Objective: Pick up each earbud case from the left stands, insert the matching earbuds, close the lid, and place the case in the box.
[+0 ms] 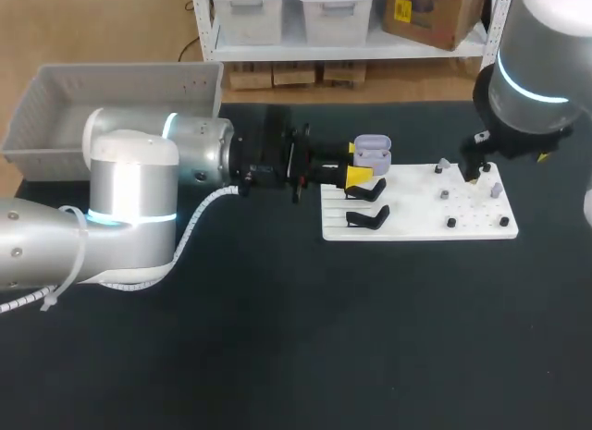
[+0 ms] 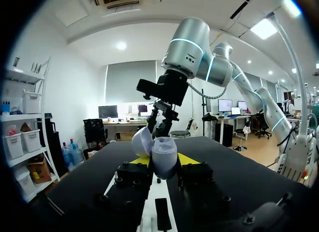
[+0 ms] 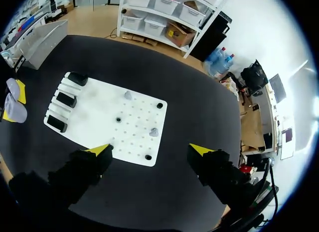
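Note:
A lavender earbud case (image 1: 372, 153) with its lid up is held just above the left end of the white board (image 1: 416, 211), and my left gripper (image 1: 362, 167) is shut on it. In the left wrist view the case (image 2: 163, 157) sits between the yellow fingertips (image 2: 185, 158), its lid (image 2: 142, 141) tipped back. Two grey earbuds (image 1: 444, 164) (image 1: 496, 189) rest on the board's right half. My right gripper (image 1: 475, 168) hangs open above them. From the right wrist view the earbuds (image 3: 128, 95) (image 3: 154, 132) lie ahead of the open right gripper (image 3: 150, 150), and the case (image 3: 14, 110) is left of the board (image 3: 94, 112).
Three empty black stands (image 1: 367, 190) (image 1: 367, 217) occupy the board's left end. Small black pegs (image 1: 451, 223) (image 1: 504, 221) stick up on its right part. A grey bin (image 1: 111, 106) stands at the table's back left. My right arm (image 2: 184, 47) rises ahead of the left gripper.

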You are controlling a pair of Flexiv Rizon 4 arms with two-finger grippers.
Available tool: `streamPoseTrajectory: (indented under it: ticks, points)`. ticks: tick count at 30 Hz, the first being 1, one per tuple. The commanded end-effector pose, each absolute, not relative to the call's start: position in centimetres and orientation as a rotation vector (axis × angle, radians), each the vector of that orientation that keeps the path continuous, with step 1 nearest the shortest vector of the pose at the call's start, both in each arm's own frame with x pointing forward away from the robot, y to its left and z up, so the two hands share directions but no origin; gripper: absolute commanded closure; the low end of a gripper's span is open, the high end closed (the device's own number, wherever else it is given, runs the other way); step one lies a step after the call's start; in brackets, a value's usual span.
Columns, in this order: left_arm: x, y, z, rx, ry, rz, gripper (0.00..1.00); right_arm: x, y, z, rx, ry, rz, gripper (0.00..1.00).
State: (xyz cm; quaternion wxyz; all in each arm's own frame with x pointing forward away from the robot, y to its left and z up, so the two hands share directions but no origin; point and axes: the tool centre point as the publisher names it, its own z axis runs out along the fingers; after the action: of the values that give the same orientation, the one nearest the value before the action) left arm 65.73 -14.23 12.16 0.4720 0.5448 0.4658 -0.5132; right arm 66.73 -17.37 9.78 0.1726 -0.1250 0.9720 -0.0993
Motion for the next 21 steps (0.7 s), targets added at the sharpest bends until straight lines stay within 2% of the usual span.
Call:
streamPoseTrajectory:
  ticks: [1,19,20,21]
  points:
    - [65.7,-14.3,12.1,1.333,1.139,-1.256,1.00,66.8,-17.5,9.6,-0.361,2.767,-0.261,0.00]
    - [65.7,-14.3,12.1,1.333,1.139,-1.256,1.00,68.4,-17.3,3.5,-0.431,2.912,-0.424,0.00]
    - [65.7,-14.3,12.1,1.333,1.139,-1.256,1.00,68.5,-17.4,3.3,-0.425,2.915,-0.430,0.15]
    - [65.7,-14.3,12.1,1.333,1.139,-1.256,1.00,68.5,-17.6,3.2,-0.419,2.915,-0.435,0.26]
